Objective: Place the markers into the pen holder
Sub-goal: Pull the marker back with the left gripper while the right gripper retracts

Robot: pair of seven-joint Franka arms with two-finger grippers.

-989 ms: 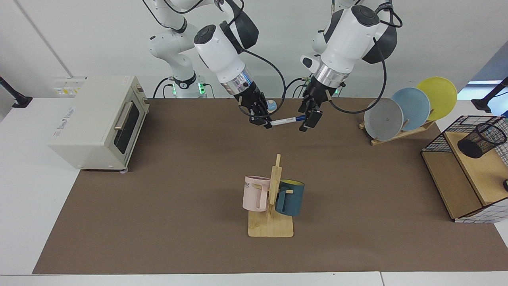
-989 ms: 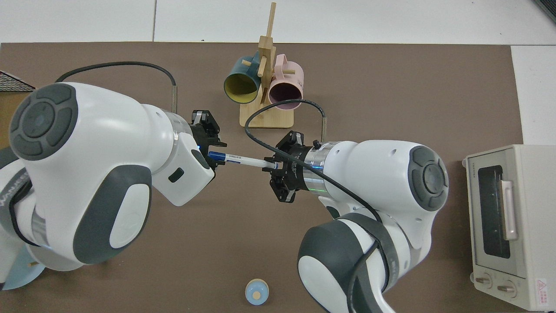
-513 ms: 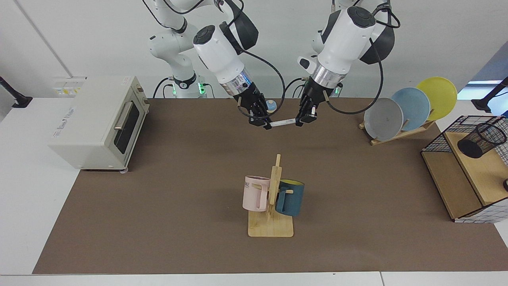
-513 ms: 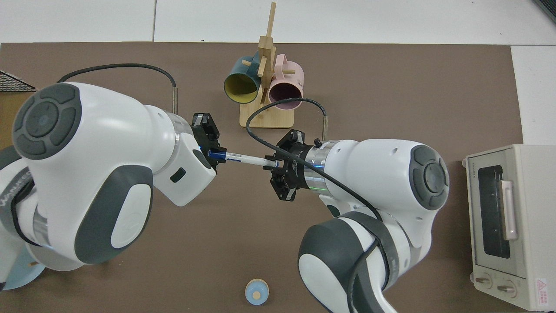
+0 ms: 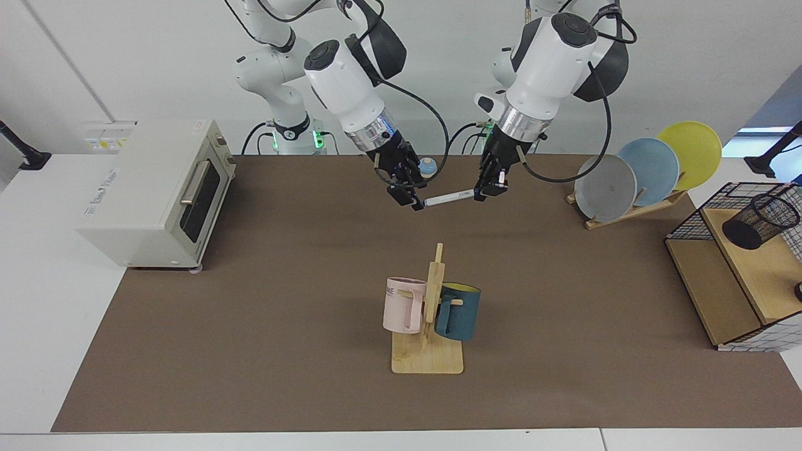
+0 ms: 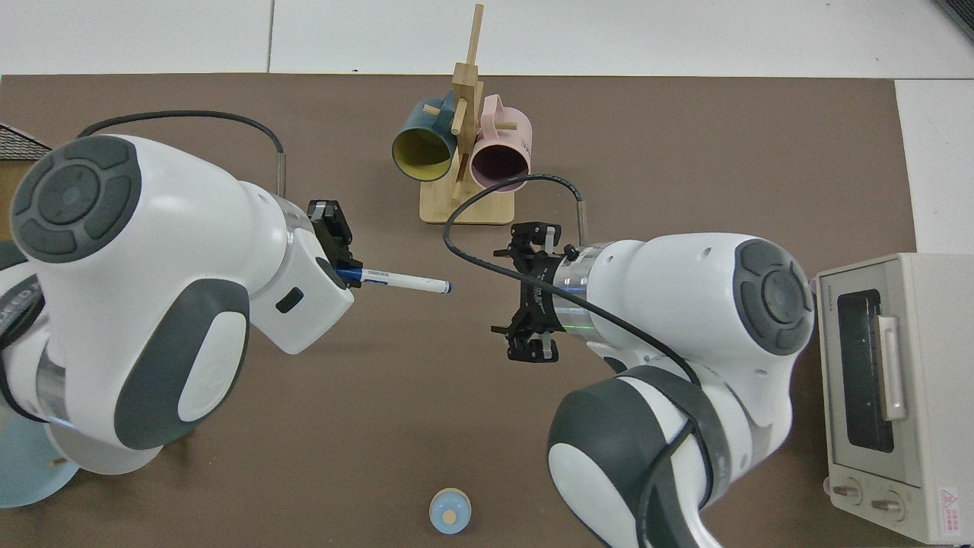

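Two white arms with dark grey joint caps, silver wrist rings, looping black cables, green base lights, each ending in a black tool.

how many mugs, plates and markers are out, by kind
mugs: 2, pink and dark blue
plates: 3, grey, light blue, yellow
markers: 1, held by the left claw
total: 6

marker (image 5: 448, 198) label print perhaps unreadable, basket (image 5: 761, 188) cut off at edge
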